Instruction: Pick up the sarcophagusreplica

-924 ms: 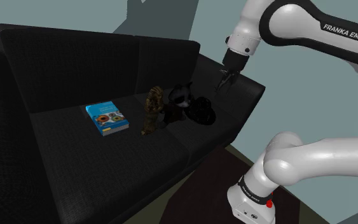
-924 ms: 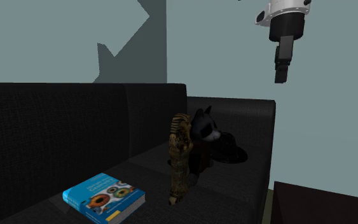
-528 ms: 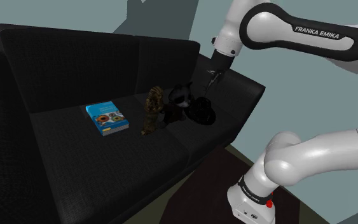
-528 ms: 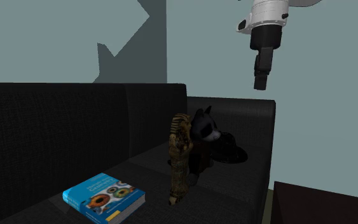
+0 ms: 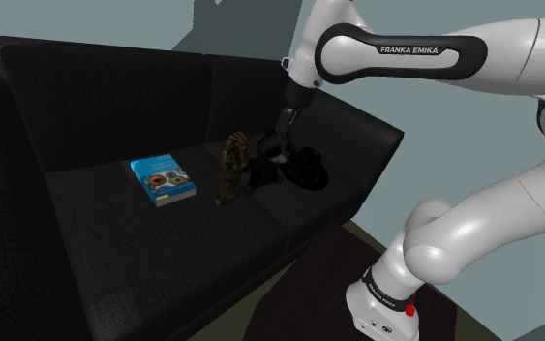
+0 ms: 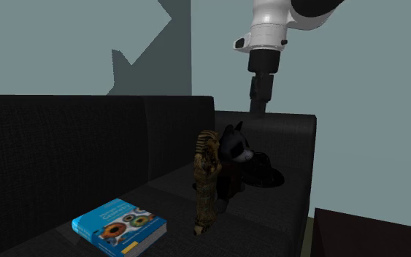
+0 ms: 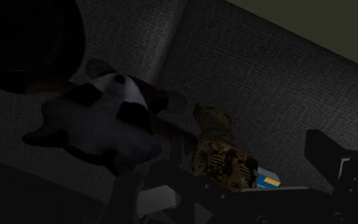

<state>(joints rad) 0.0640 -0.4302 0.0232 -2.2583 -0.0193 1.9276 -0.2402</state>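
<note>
The sarcophagus replica [image 5: 231, 167] is a brown and gold mummy-shaped figure standing upright on the black sofa seat [image 5: 144, 242]. It leans close against a black and white raccoon plush [image 5: 274, 148]. In the second exterior view the replica [image 6: 206, 179] stands in front of the plush [image 6: 234, 149]. My gripper [image 5: 282, 130] hangs above the plush, up and to the shoulder view's right of the replica, touching neither. From the wrist, the fingers stand apart, open and empty, with the replica [image 7: 219, 149] and the plush's head [image 7: 101, 124] beyond them.
A blue book [image 5: 164, 180] lies flat on the seat to the shoulder view's left of the replica. A black hat [image 5: 309, 168] sits by the plush near the sofa's armrest [image 5: 377, 136]. The backrest [image 6: 87, 139] rises behind everything.
The arm has swung to the shoulder view's left and lowered, carrying the gripper from over the armrest to above the plush. The objects on the sofa have not moved.
</note>
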